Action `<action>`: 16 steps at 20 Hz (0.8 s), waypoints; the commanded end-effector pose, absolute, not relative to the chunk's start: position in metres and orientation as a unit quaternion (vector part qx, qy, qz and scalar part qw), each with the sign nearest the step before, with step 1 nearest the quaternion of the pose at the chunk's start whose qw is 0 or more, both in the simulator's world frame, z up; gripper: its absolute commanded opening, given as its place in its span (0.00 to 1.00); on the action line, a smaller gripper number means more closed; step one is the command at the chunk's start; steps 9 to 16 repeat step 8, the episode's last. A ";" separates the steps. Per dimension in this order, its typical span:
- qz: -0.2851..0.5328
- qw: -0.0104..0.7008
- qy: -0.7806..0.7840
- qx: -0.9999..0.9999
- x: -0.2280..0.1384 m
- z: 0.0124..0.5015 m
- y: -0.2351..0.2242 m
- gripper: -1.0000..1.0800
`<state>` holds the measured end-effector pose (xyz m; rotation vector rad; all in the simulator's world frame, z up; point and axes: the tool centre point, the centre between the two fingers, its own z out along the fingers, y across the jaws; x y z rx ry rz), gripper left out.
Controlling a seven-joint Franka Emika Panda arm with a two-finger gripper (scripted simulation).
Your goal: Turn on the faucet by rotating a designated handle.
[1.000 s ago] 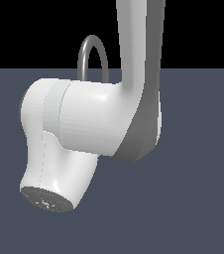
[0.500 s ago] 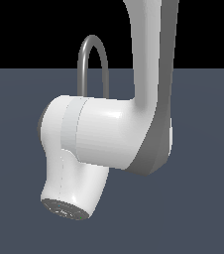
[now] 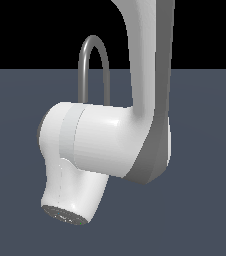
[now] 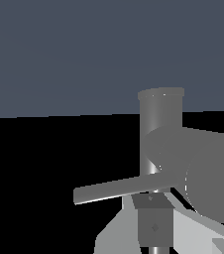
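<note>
Here the white-and-grey robot arm (image 3: 115,140) fills most of the exterior view, its bulky joint housing standing in front of the faucet (image 3: 93,70). Of the faucet only the thin grey arched spout shows there, rising above the arm's housing; its base and the handle are hidden behind the arm. The floor (image 3: 205,150) is a flat slate-blue plane under a black backdrop.

The wrist view is closer. The faucet's (image 4: 161,129) short, thick cylindrical base stands upright, its flat top rim catching light. A broader grey rounded body adjoins the base on one side. The handle (image 4: 119,188), a thin grey lever, sticks out sideways from the base, slightly tilted along its length, ending in a blunt tip over the black background.

The gripper (image 4: 156,228) shows at the edge of the wrist view as pale grey angular forms with a darker grey block between them. The handle's inner end, where it meets the base, lies just beyond the fingers (image 4: 119,233), very near that dark block; whether they touch cannot be told. The lever's free tip reaches out well to one side of the fingers. I cannot tell whether the fingers are apart or together, since their tips are not clearly separable.

No brand, label or writing can be read on any surface.
</note>
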<state>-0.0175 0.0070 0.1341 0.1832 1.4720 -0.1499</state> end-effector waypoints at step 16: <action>-0.084 0.703 0.701 0.085 -0.023 0.066 0.002 0.00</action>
